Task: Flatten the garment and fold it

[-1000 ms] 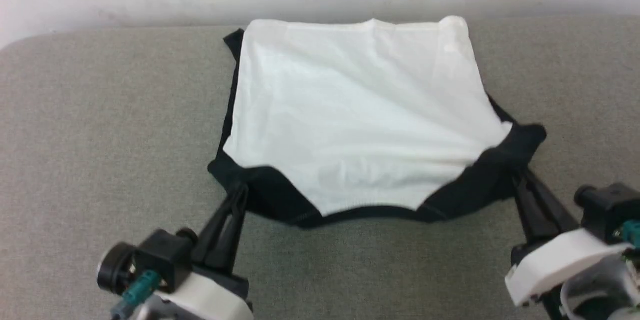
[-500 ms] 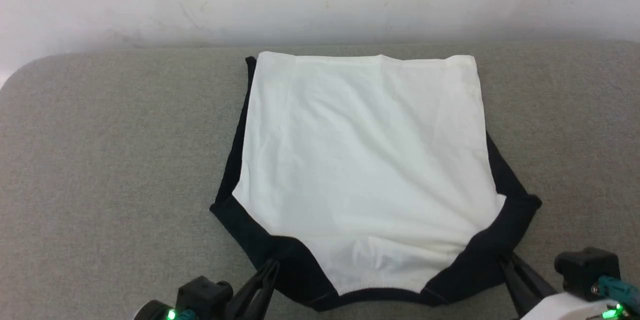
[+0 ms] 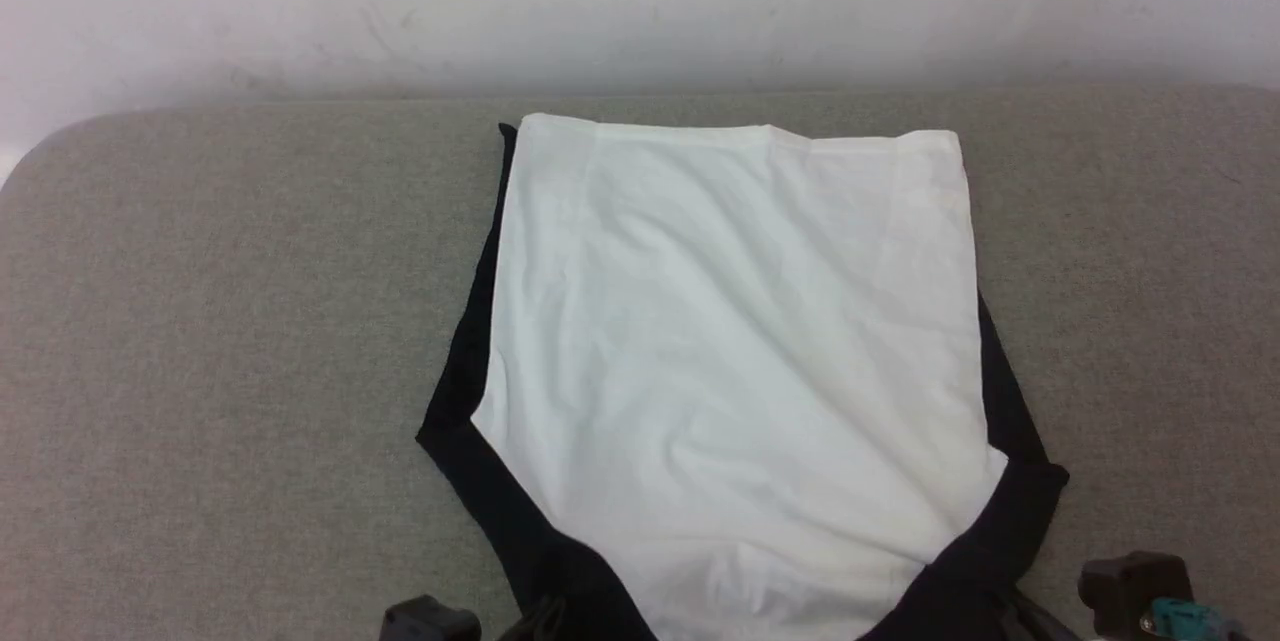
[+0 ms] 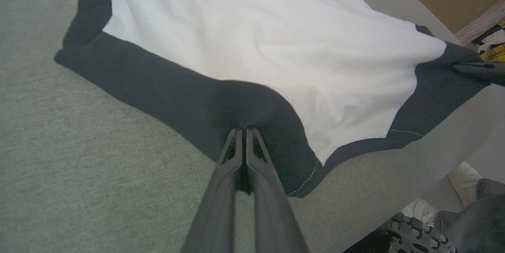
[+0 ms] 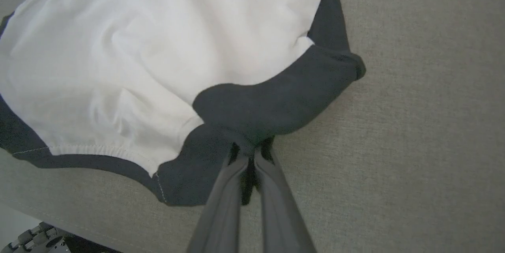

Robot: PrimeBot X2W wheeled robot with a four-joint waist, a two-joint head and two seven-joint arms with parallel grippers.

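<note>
The garment (image 3: 730,371), a thin white cloth shirt with black sleeves tucked in along both sides, lies spread in the middle of the grey cloth-covered worktop (image 3: 200,321), with its near edge close to the worktop's front lip. My left jaws are pressed shut on the black sleeve cloth (image 4: 189,95) at the near left corner. My right jaws are shut on a bunched fold of black cloth (image 5: 276,103) at the near right corner. Both bites look narrow to me, so my first worry is the thin fabric sliding out of one pinch when I lift, which would leave the shirt hanging from one corner and skewed. I cannot tell how many layers each pinch holds; if it is only the top one, the tucked sleeve underneath could drag loose and undo the sides. Soft creases run across the white body near the right corner, and an uneven pull would fold them in. Drawing any nearer risks pulling cloth off the front lip.
</note>
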